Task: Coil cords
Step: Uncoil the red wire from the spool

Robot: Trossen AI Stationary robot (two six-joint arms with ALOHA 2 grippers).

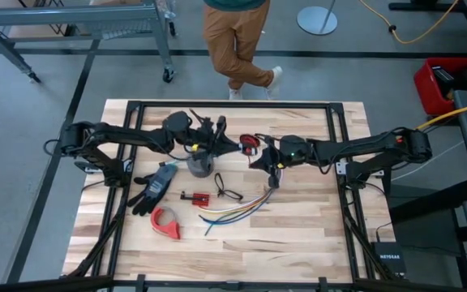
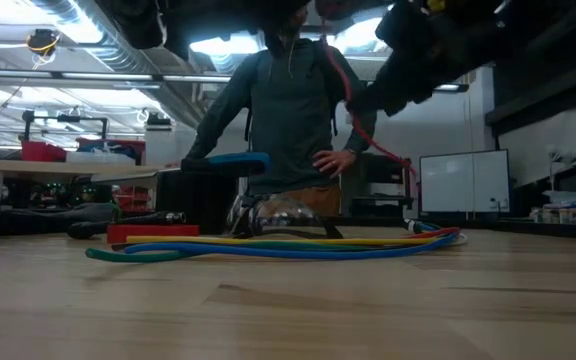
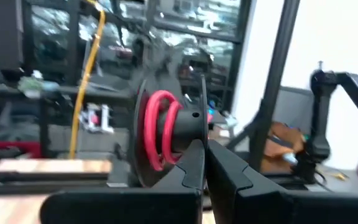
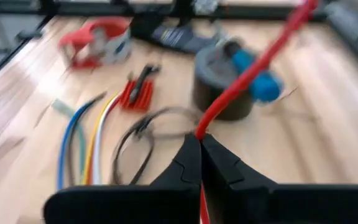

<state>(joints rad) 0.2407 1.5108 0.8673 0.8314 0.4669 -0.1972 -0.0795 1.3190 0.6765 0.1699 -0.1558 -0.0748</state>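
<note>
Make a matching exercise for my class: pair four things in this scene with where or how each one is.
Things:
1. red wire
2. multicoloured wire bundle
3. red tape dispenser
4. right gripper

States:
a. shut on the wire
b. lying loose on the table, near its middle
c. partly wound on a spool
d. on the table, left of the bundle

Pairs: 1-c, 2-b, 3-d, 4-a

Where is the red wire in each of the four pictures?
High view: the red wire is a small red bunch between the two grippers, near the table's far edge.
Low view: it hangs as a red strand from the arms above.
Left wrist view: wound in loops on a dark spool.
Right wrist view: a red strand rising from the shut right gripper.
Shared landmark: the bundle of coloured wires.
</note>
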